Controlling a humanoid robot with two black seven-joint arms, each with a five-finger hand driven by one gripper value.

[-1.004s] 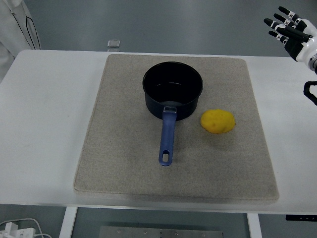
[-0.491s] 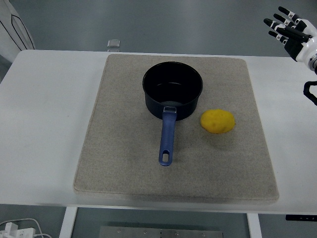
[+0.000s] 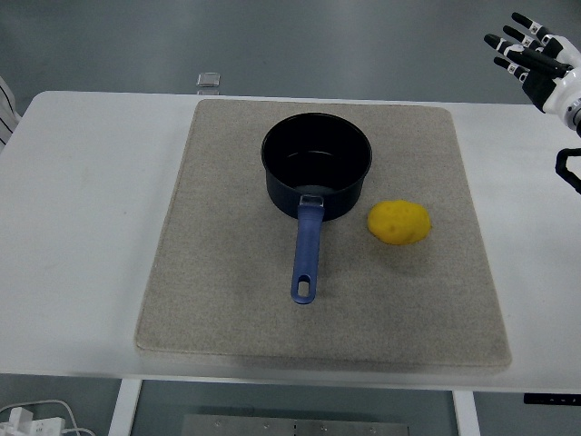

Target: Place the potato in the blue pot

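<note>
Head view: potato (image 3: 398, 222) on the mat (image 3: 227, 300), just right of the pot (image 3: 316, 163) and apart from it, pot handle (image 3: 307, 256) pointing toward the near edge. Right hand (image 3: 534, 62) raised at the top right corner, well away from both, fingers (image 3: 508, 43) spread and holding nothing. At the left edge, perhaps a person's white sleeve (image 3: 4, 104), too cropped to tell.

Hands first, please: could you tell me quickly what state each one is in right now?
Left hand: not in view.
Right hand: open, fingers spread, holding nothing, at the upper right edge.
</note>
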